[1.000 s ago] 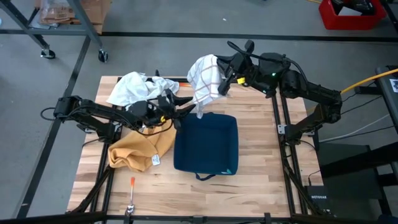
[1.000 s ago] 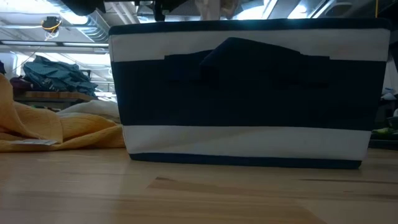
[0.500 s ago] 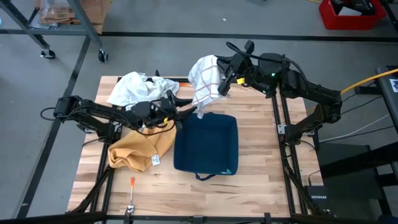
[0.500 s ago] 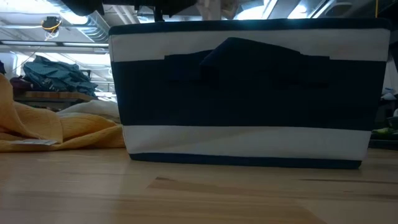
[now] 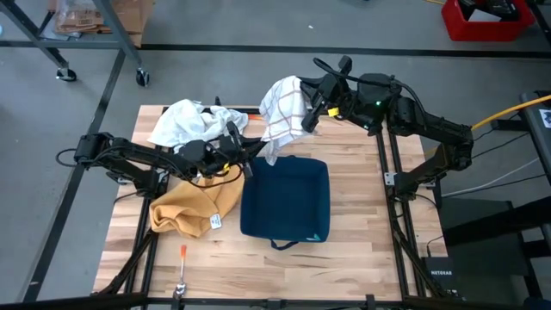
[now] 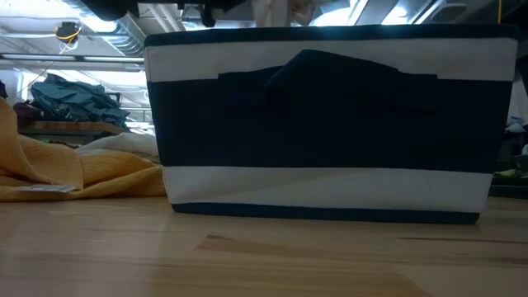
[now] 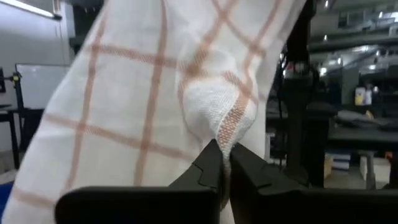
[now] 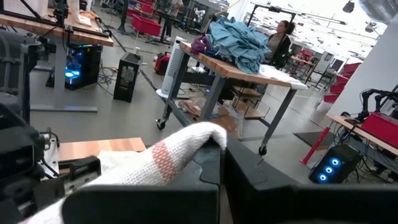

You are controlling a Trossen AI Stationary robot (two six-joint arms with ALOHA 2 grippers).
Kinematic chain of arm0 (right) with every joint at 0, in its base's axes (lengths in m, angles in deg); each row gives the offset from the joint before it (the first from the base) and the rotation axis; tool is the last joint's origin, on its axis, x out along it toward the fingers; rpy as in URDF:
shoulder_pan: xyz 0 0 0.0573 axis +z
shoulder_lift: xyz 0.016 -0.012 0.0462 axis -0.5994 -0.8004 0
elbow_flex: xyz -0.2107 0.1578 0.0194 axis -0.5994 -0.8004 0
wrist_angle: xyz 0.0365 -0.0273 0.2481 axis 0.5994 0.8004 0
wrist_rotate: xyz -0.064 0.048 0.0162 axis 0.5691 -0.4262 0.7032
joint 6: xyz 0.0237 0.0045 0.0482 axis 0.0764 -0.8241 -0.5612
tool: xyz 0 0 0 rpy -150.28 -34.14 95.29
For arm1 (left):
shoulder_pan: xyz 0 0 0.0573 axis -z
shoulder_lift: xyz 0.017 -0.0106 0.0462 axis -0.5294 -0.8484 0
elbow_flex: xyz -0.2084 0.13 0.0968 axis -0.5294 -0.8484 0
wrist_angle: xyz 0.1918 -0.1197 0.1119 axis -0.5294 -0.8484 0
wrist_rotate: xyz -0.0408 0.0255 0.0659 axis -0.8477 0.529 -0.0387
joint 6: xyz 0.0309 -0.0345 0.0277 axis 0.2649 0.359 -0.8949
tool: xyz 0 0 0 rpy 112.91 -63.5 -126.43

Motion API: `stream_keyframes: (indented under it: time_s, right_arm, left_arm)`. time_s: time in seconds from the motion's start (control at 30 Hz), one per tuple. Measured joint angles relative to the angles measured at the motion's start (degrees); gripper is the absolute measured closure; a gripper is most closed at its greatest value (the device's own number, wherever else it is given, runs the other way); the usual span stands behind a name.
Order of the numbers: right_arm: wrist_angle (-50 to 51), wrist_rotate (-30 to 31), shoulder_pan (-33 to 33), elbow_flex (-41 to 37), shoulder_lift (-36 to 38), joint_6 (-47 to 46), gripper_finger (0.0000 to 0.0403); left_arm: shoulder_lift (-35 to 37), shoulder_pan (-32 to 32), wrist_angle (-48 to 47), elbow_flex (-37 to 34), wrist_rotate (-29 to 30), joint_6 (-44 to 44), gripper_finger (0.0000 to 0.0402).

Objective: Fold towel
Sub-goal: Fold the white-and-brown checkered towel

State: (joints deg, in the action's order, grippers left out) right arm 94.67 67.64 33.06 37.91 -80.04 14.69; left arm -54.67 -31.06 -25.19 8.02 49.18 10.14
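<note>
From above, my right tool (image 5: pixel 303 102) holds the checked towel (image 5: pixel 282 110) up over the far edge of the counter (image 5: pixel 362 215), the cloth hanging down toward the dark bin (image 5: pixel 286 199). My left tool (image 5: pixel 258 152) reaches in from the other side and pinches the lower end of that towel just at the bin's far rim. A white cloth (image 5: pixel 185 122) lies bunched behind my left arm and a yellow cloth (image 5: pixel 191 212) lies near the bin's left side. A small orange-handled tool (image 5: pixel 182 258) rests at the near edge.

The low view gives none of that: the bin (image 6: pixel 330 124), dark with white bands, fills it, with the yellow cloth (image 6: pixel 58 169) lying beside it and only a scrap of towel (image 6: pixel 276 12) showing above the rim.

My left wrist view shows what the overhead one cannot: my left tool (image 7: pixel 224 169) pressed together on a gathered fold of the towel (image 7: pixel 155 99), its orange lines plain.

My right wrist view shows my right tool (image 8: pixel 221 152) shut on the towel's (image 8: pixel 155 158) top edge; beyond it, a heap of blue cloth (image 8: pixel 235 37) on a far workbench (image 8: pixel 249 68) and a person (image 8: pixel 281 40) behind it
</note>
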Motion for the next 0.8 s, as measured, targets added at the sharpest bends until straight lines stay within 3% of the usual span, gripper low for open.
stream_keyframes:
  time_s: [0.23, 0.6, 0.8]
  right_arm:
    - [-0.10, -0.01, 0.00, 0.00, 0.00, 0.16, 0.0361]
    - [-0.41, -0.03, 0.00, 0.00, -0.19, 0.19, 0.0235]
    - [-0.42, -1.53, 0.00, 0.00, -0.22, -0.33, 0.0193]
  left_arm:
    - [4.63, -0.02, 4.47, 0.00, 0.07, -3.28, 0.0400]
    - [16.05, -0.02, 4.54, 0.00, 0.07, -6.17, 0.0401]
    - [18.69, -0.02, 4.28, 0.00, 0.07, -7.27, 0.0401]
